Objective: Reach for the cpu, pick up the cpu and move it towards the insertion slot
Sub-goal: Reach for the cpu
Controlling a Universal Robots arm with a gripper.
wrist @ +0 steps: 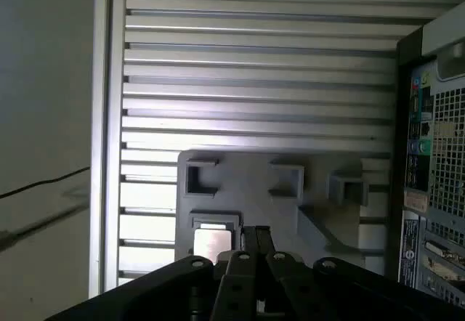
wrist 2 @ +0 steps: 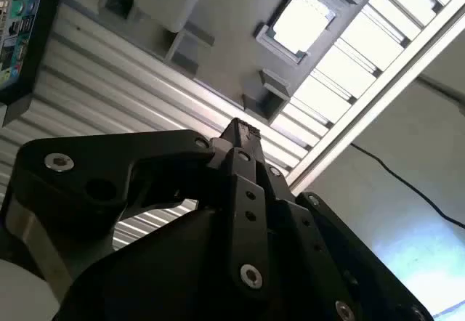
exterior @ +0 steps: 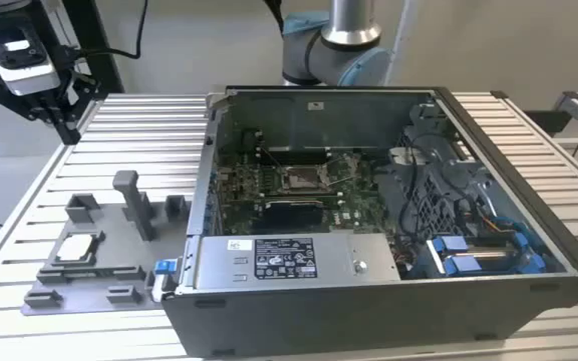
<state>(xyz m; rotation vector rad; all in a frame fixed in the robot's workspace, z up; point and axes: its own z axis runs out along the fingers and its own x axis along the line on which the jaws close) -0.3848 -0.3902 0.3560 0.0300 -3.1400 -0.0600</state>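
The cpu lies flat in a square recess of the grey fixture plate, on the exterior view's left of the computer case. Its silvery top shows bright in both wrist views. My gripper hangs high above the far edge of the fixture plate, well away from the cpu and holding nothing. Its black fingers are pressed together, shut. The insertion slot is a shiny square frame on the green board inside the open case.
The open computer case fills the middle and right of the slatted aluminium table. Upright grey blocks stand on the fixture plate beside the cpu. A black cable lies on the floor past the table edge.
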